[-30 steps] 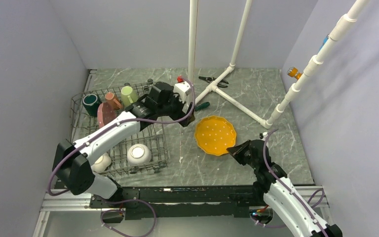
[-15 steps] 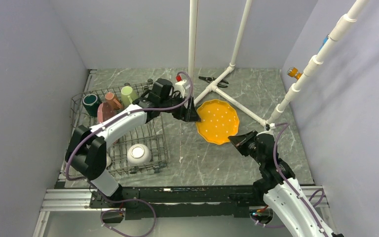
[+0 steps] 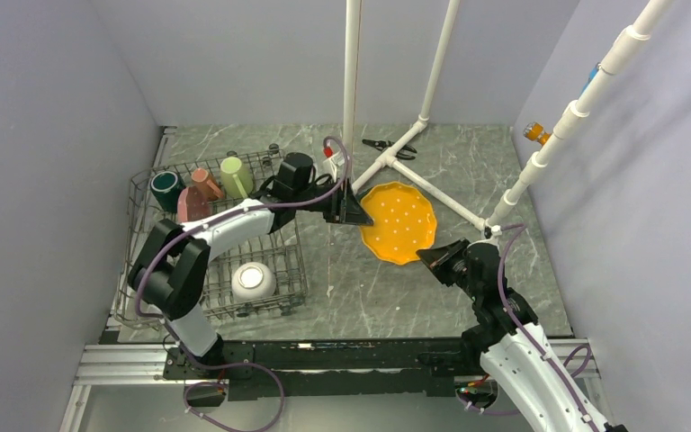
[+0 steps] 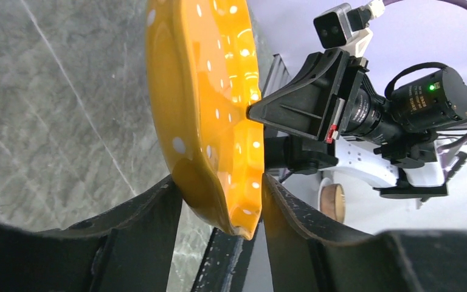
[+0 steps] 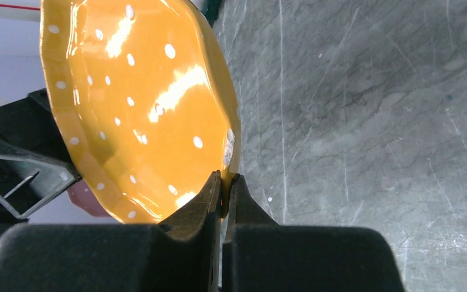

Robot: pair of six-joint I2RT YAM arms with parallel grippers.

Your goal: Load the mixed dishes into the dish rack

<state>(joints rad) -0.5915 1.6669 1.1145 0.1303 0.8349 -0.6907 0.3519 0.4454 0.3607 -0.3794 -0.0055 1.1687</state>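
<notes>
The yellow-orange plate (image 3: 399, 222) with white dots hangs tilted above the table, between both arms. My right gripper (image 3: 432, 256) is shut on its near right rim; in the right wrist view the rim of the plate (image 5: 140, 103) is pinched between the right gripper's (image 5: 225, 176) jaws. My left gripper (image 3: 353, 211) reaches in from the left. In the left wrist view, the left gripper (image 4: 219, 182) straddles the plate's (image 4: 207, 91) opposite rim, with its fingers not yet closed on it. The dish rack (image 3: 139, 193) at left holds a dark green mug (image 3: 166, 187), a salmon mug (image 3: 202, 180), a light green mug (image 3: 234, 171), a pink plate (image 3: 193, 205) and a white bowl (image 3: 252, 281).
A white pipe frame (image 3: 432, 189) lies on the table just behind the plate, with an upright pipe (image 3: 351, 72) above it. Pliers (image 3: 387, 146) lie at the back. Another white pipe (image 3: 576, 108) slants along the right wall. Grey walls close in on both sides.
The right gripper lifted the plate off the table and tilted it toward the back left. The left arm swung right to the plate's rim, and its jaws narrowed around it.
</notes>
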